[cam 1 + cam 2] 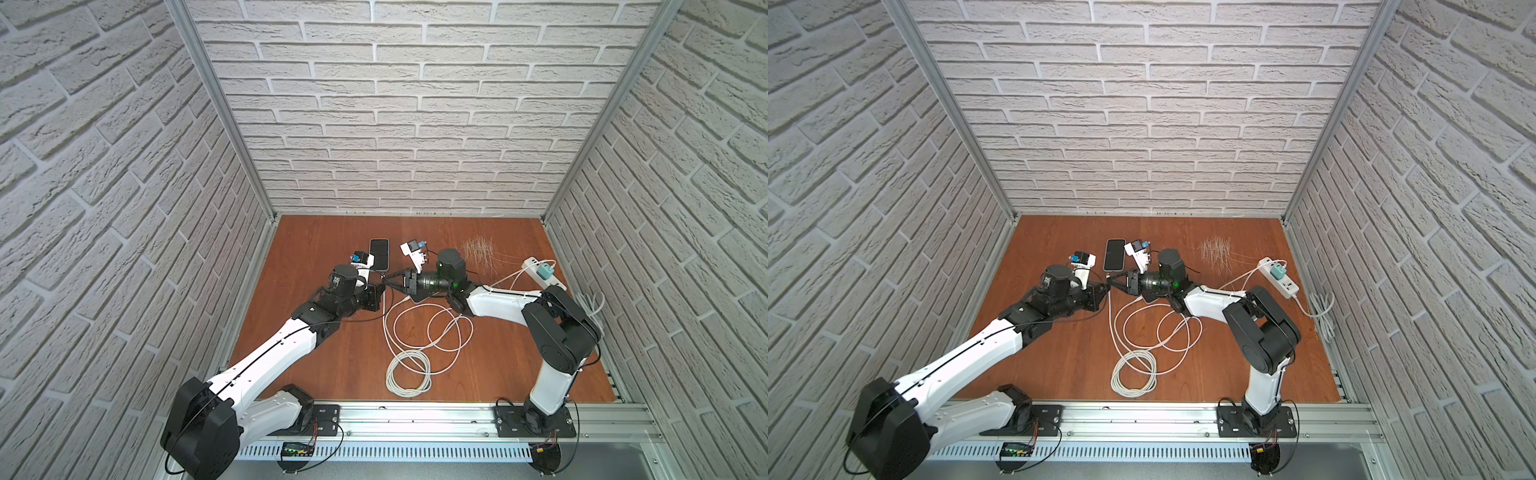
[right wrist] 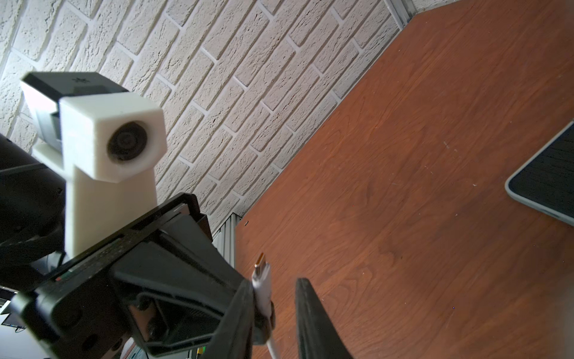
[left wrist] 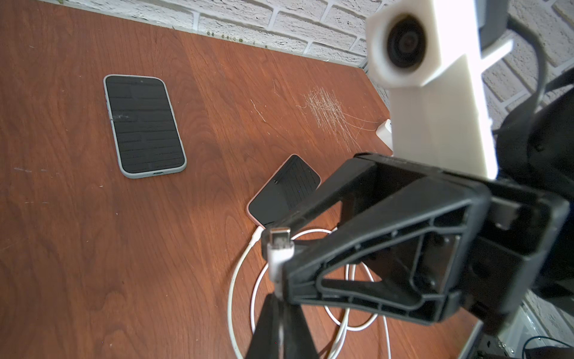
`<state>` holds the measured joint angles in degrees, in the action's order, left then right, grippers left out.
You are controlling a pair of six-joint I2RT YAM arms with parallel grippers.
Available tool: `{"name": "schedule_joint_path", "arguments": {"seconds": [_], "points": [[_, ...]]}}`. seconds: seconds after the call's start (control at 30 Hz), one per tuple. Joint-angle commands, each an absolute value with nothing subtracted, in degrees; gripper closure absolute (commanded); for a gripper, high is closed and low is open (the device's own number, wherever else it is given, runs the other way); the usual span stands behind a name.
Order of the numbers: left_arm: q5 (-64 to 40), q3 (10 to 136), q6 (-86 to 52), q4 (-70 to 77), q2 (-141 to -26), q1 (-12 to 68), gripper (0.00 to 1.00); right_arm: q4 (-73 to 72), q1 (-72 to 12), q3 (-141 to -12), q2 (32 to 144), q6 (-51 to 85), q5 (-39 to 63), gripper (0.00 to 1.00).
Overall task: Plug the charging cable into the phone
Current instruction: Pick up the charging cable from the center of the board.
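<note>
From where I stand, the left arm (image 1: 274, 349) stretches low from the near rail toward the middle of the table (image 1: 332, 365), its wrist bent so the left gripper (image 1: 383, 287) points across at its partner. Its fingers are pressed together on the charging cable (image 3: 277, 261), pinching it just behind the plug (image 2: 260, 262), which stands up free in the air. Just beyond where the two grippers meet, the grey-cased phone (image 1: 379, 253) lies flat and screen up. Its port end faces the grippers, well apart from the plug.

The right gripper (image 1: 392, 281) comes in tip to tip from the other side. Its jaws stand apart with the plug between them, and the right wrist view shows bare wood between the plug and one finger (image 2: 310, 310). The right arm (image 1: 498, 305) is folded sharply at the elbow, with its forearm low over the cable loops.

I count two arms and two grippers. There are two phones: the grey-cased one and a pink-edged phone (image 3: 284, 191) under the right gripper, seen only from the left wrist view. A white cable end touches its near edge, but I cannot tell whether it is seated. Further right there is one patch of scratches (image 1: 478, 251). At the far right is one power strip (image 1: 531, 263) with one teal charger (image 1: 545, 271) in it. I cannot tell how many separate cables make up the loops.
</note>
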<state>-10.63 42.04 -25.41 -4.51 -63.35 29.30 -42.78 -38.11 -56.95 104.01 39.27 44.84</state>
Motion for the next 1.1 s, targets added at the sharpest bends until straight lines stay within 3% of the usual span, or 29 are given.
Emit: {"name": "schedule_joint_path", "arguments": {"seconds": [0.0, 0.57, 0.83, 0.97, 1.03, 1.07], "points": [[-11.7, 41.2, -24.6, -1.1, -63.4, 29.7, 1.0, -45.7, -38.5, -58.6, 104.8, 40.2, 45.8, 0.72], [-10.6, 41.4, -24.5, -1.1, -63.8, 29.8, 1.0, -46.8, -38.7, -58.2, 105.9, 41.2, 46.8, 0.81], [-10.4, 41.5, -24.6, -1.3, -63.6, 29.7, 1.0, -46.7, -38.8, -58.0, 105.9, 40.8, 46.6, 0.96], [-10.6, 41.4, -25.0, -2.3, -63.5, 29.7, 1.0, -46.2, -38.7, -57.7, 104.7, 40.0, 46.2, 0.97], [-10.7, 40.9, -25.5, -3.0, -63.1, 29.8, 0.86, -46.2, -38.5, -57.4, 104.1, 39.9, 46.1, 0.97], [-10.8, 40.5, -25.8, -3.2, -62.8, 29.7, 0.73, -46.2, -38.4, -57.2, 103.5, 39.9, 46.0, 0.97]]}}
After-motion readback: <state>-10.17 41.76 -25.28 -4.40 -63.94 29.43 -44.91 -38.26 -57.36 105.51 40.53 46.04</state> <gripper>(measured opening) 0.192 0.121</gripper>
